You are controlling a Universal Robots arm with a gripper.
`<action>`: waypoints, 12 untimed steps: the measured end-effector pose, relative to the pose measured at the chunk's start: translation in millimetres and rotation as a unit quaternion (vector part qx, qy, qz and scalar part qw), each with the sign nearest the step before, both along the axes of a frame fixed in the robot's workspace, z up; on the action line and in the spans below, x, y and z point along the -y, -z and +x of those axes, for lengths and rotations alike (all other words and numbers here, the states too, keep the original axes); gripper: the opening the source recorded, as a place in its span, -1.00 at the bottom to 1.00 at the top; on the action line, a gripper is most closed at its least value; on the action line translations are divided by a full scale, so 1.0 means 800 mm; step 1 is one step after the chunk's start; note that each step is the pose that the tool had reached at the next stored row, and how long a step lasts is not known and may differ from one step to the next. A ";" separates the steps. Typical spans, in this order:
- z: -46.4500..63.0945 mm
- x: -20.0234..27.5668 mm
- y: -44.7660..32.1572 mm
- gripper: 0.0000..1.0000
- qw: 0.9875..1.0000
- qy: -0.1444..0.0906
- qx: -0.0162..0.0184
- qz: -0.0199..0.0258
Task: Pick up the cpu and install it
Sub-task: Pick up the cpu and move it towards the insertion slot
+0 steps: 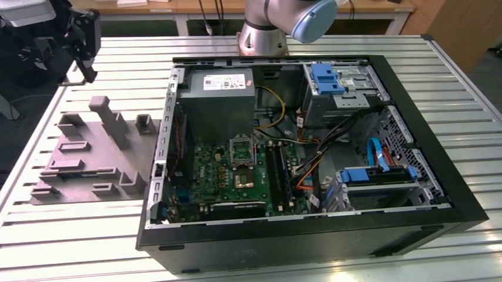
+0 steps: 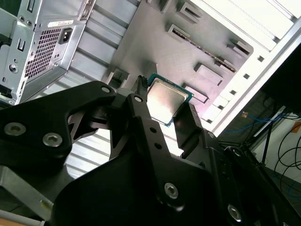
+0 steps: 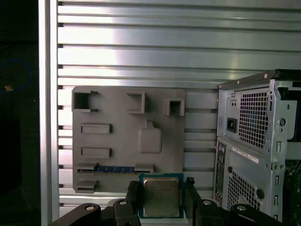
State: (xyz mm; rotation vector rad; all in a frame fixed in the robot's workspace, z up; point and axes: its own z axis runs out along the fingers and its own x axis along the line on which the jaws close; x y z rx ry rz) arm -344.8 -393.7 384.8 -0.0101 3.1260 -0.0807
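"Which step is this?"

"Carrying, I'd say. In the exterior view the gripper (image 1: 84, 66) hangs at twelve o'clock from the grey tray (image 1: 86, 161). The socket (image 1: 241, 151) sits at three o'clock from the tray, well apart."

"Has it got the cpu?"

"Yes. In the second wrist view the cpu (image 2: 165, 101) is pinched by its edges, with the jaws only chip-wide, up off the tray. The first wrist view shows the same hold on the cpu (image 3: 161, 197). Installing it calls for a flat, square, gentle fit, I think."

You get bright even light in exterior view; table slats (image 2: 263, 23) blown white in second wrist view; cpu (image 2: 165, 100) top glints.
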 end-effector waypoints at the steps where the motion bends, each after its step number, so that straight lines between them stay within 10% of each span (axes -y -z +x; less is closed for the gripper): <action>1: 0.000 0.0000 0.0000 -0.06 1.000 0.000 0.000 0.000; 12: 0.005 0.0000 0.0000 -0.06 1.000 0.000 0.000 0.000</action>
